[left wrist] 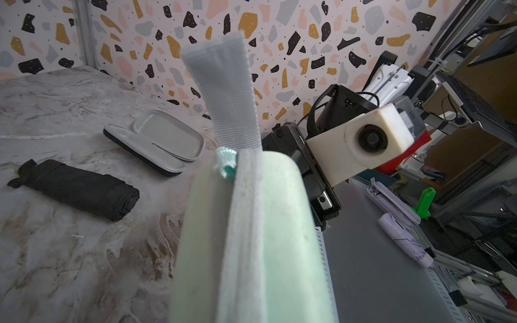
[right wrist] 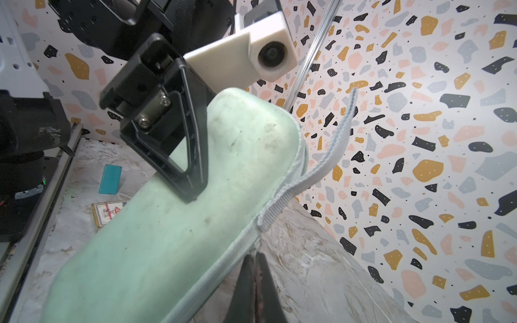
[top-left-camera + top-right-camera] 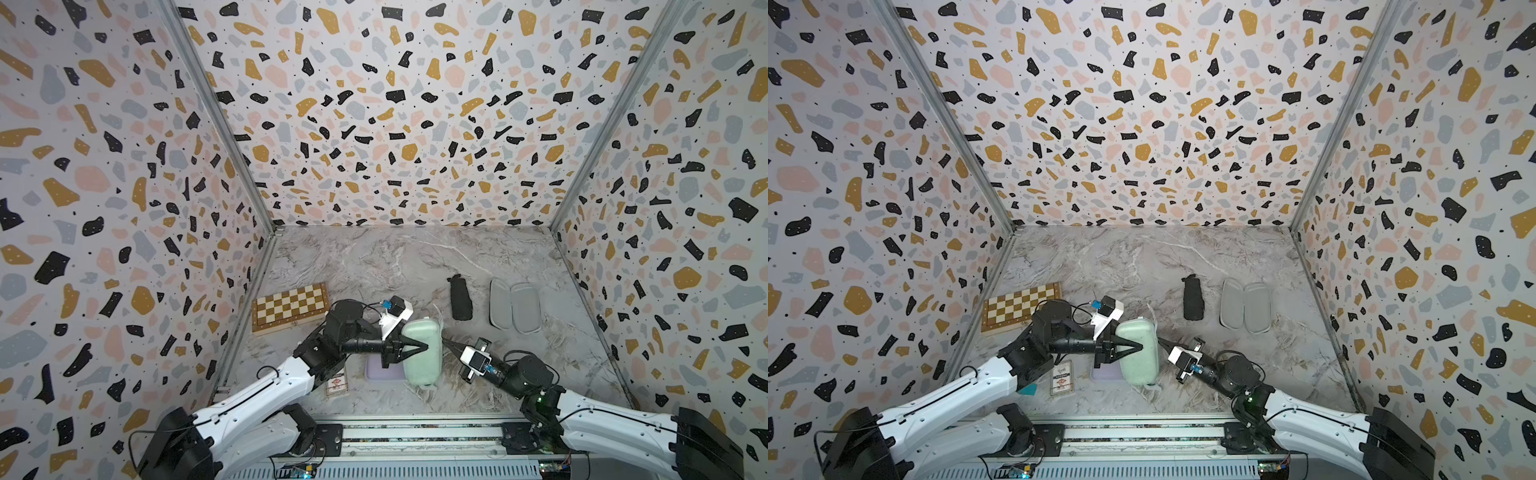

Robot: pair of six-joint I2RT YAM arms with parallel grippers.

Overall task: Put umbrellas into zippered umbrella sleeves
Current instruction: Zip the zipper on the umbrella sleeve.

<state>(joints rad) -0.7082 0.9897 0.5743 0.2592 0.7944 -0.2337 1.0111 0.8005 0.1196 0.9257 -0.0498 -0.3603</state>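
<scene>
While closed, right pincer (image 2: 254, 260) at sleeve (image 2: 167, 229)

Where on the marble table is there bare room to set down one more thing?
The whole far strip of the grey marble table is bare, from the back wall to the checkered wooden chessboard box and the black folded umbrella. The front middle is crowded: mint green zippered case, lilac case, left gripper, right gripper.

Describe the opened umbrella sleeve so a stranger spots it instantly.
On the grey marble tabletop, look toward the right terrazzo wall. Just right of the black folded fabric umbrella lies the oblong black-edged clamshell sleeve. Unlike the mint green sleeve at centre, it lies spread open, grey lining up.
</scene>
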